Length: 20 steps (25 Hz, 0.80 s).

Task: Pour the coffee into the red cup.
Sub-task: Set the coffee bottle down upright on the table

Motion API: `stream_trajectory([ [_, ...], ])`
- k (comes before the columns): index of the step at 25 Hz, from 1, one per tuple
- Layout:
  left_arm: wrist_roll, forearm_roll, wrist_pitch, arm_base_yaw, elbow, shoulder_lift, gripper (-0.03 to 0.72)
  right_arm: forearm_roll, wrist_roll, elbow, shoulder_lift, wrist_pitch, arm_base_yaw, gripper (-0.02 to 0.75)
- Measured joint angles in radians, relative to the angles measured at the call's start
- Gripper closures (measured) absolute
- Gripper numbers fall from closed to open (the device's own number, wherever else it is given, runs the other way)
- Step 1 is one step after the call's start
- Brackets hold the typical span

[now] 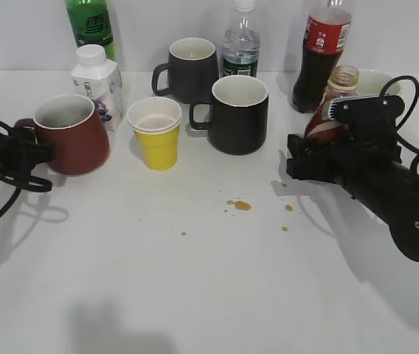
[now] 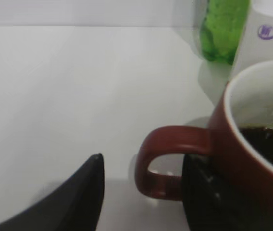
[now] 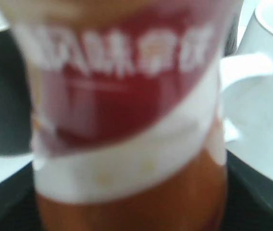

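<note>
White table (image 1: pixel 195 295): yellow cup (image 1: pixel 156 134), black mugs (image 1: pixel 237 114) between handle-straddling open left gripper (image 1: pixel 36 151) and bottle-clamping right gripper (image 1: pixel 320 151).

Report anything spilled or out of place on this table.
Brown drops lie spilled on the white table: the largest splash sits in front of the black mug, with smaller spots towards the right gripper, which holds the coffee bottle. Nothing else looks askew.
</note>
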Motion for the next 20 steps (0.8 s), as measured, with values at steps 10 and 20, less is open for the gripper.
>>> stream_trajectory([
  [10,0.000,-0.012,0.188,0.000,0.000,-0.112,0.284,0.020,0.000,0.072,-0.040,-0.002,0.000,0.130],
  [20,0.000,-0.010,0.360,0.000,0.000,-0.210,0.284,0.036,0.002,0.171,-0.188,0.098,0.000,0.130],
])
